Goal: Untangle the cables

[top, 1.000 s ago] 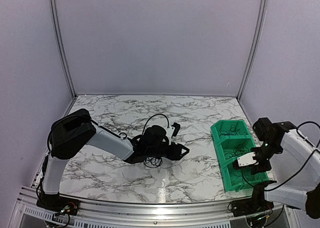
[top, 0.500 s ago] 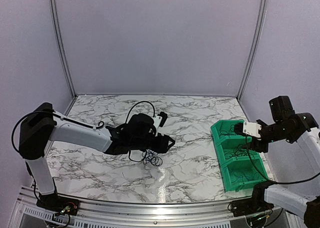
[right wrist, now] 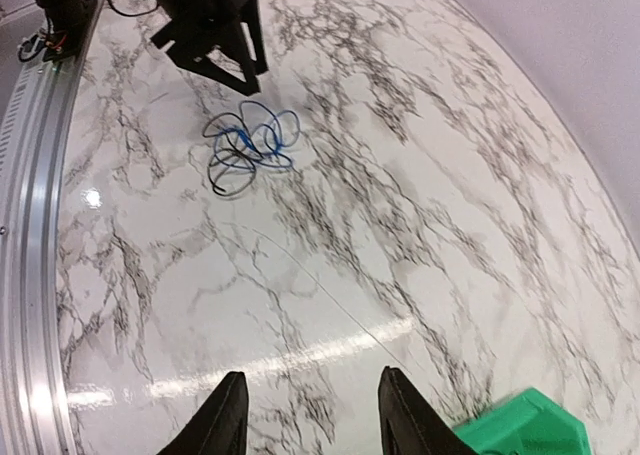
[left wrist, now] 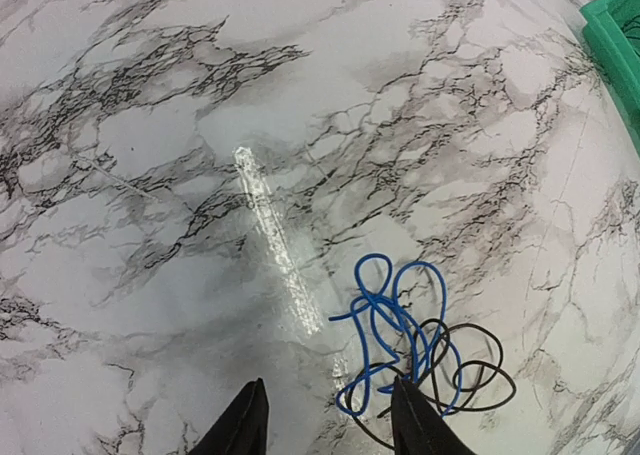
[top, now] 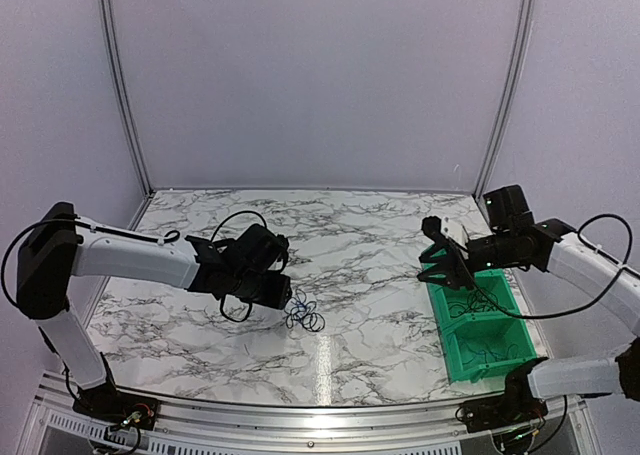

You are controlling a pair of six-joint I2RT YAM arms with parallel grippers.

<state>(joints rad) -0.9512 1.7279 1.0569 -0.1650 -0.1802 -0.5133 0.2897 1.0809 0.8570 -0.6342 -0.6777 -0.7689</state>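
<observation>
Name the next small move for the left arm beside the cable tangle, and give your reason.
Probably slide the left jaws sideways until they straddle the cables. The jaws stand open and empty, and the blue-and-black tangle lies loose on the table, mostly off to one side of them rather than between them.

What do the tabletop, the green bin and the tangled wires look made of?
White marble-patterned tabletop: likely glossy laminate, given mirror-like glare streaks. Green compartmented bin: moulded plastic, uniform colour. Blue and black tangled wires: seemingly plastic-sheathed, smooth, holding springy loops.
</observation>
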